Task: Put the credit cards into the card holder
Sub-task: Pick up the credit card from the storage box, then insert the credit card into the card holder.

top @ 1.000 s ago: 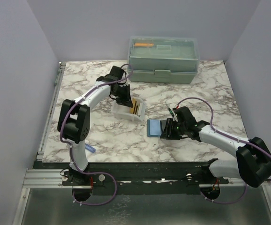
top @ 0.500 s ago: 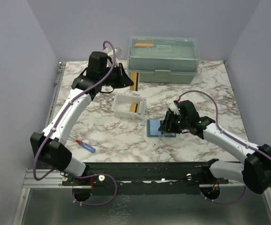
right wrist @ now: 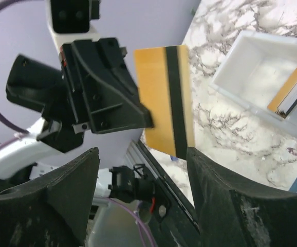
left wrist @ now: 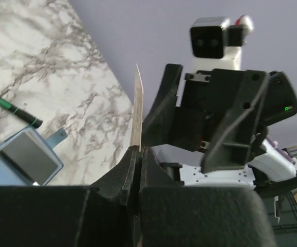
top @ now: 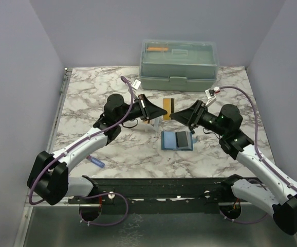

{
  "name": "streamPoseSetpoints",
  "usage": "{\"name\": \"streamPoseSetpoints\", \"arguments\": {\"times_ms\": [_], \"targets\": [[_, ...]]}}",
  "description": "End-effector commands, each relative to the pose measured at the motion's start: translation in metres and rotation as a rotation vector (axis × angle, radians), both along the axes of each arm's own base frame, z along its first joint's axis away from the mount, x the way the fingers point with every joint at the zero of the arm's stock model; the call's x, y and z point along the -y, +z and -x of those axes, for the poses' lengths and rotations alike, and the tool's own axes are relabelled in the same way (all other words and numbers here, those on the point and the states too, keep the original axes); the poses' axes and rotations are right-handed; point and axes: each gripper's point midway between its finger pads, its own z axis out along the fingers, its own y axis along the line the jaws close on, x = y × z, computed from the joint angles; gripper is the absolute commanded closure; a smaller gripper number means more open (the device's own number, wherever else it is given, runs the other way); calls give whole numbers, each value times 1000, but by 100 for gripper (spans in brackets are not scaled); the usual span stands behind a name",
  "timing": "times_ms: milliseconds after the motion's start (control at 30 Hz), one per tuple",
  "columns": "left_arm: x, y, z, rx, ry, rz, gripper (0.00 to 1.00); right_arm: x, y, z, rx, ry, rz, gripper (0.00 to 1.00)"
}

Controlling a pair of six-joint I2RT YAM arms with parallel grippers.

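My left gripper [top: 156,109] is shut on a yellow-orange credit card with a dark stripe [top: 169,105] and holds it upright in the air. The card shows edge-on in the left wrist view [left wrist: 137,110] and face-on in the right wrist view [right wrist: 164,103]. My right gripper [top: 182,116] is open and empty and faces the card from the right, close to it, fingers wide [right wrist: 143,195]. The blue card holder [top: 177,140] lies open on the table below, with a dark card [top: 181,139] on it. More cards [right wrist: 292,92] stand in the white tray [right wrist: 251,56].
A pale green lidded box [top: 179,64] stands at the back. A green-black pen [left wrist: 12,108] lies beyond the holder. A blue-red pen [top: 96,161] lies near the front left. The white tray [top: 156,125] is mostly hidden behind my left gripper.
My left arm swung from the back to the middle with the yellow card. My right gripper lifted off the card holder and turned to face the card. The dark card stays on the holder.
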Motion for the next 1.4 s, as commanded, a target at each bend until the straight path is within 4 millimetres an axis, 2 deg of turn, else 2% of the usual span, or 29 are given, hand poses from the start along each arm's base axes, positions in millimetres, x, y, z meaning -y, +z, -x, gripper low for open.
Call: {"name": "streamPoseSetpoints", "arguments": {"times_ms": [0, 100, 167, 267, 467, 533, 600, 667, 700, 733, 800, 833, 867, 933, 1000, 1067, 1233, 1367], "targets": [[1, 50, 11, 110, -7, 167, 100, 9, 13, -3, -3, -12, -110, 29], [2, 48, 15, 91, -18, 179, 100, 12, 12, -3, -1, 2, -137, 31], [4, 47, 17, 79, -32, 194, 100, 12, 12, -1, 5, 21, -156, 39], [6, 47, 19, 69, -44, 206, 100, 15, 12, 0, 17, 26, -169, 41], [13, 39, 22, 37, -79, 210, 100, 16, 19, 8, 46, 75, -221, 62], [17, 35, 24, 27, -92, 209, 100, 17, 19, 9, 49, 86, -248, 72], [21, 31, 26, 14, -113, 203, 100, 18, 14, 9, 34, 88, -262, 82], [24, 22, 27, -5, -127, 191, 100, 21, 7, 7, 18, 77, -257, 98], [25, 18, 27, -14, -131, 183, 100, 23, 2, 7, 17, 70, -243, 100], [25, 9, 25, -42, -124, 165, 93, 27, -3, 6, 21, 57, -214, 100], [23, -31, 15, -178, -65, 26, 61, 42, -32, -6, -30, -52, -53, 100], [21, -56, 11, -234, -34, -75, 49, 52, -53, -10, -74, -115, 61, 100], [19, -75, 8, -274, -18, -165, 42, 64, -80, -9, -137, -152, 187, 100], [15, -101, 9, -298, -20, -285, 37, 80, -120, 2, -236, -166, 353, 100], [18, -119, 14, -330, -42, -337, 36, 86, -145, 18, -320, -130, 428, 100], [25, -132, 20, -349, -74, -366, 39, 90, -162, 27, -383, -116, 465, 100], [47, -166, 29, -379, -125, -441, 64, 81, -177, 31, -438, -85, 409, 100], [59, -192, 28, -407, -162, -485, 76, 69, -196, 35, -477, -20, 360, 100]]}}
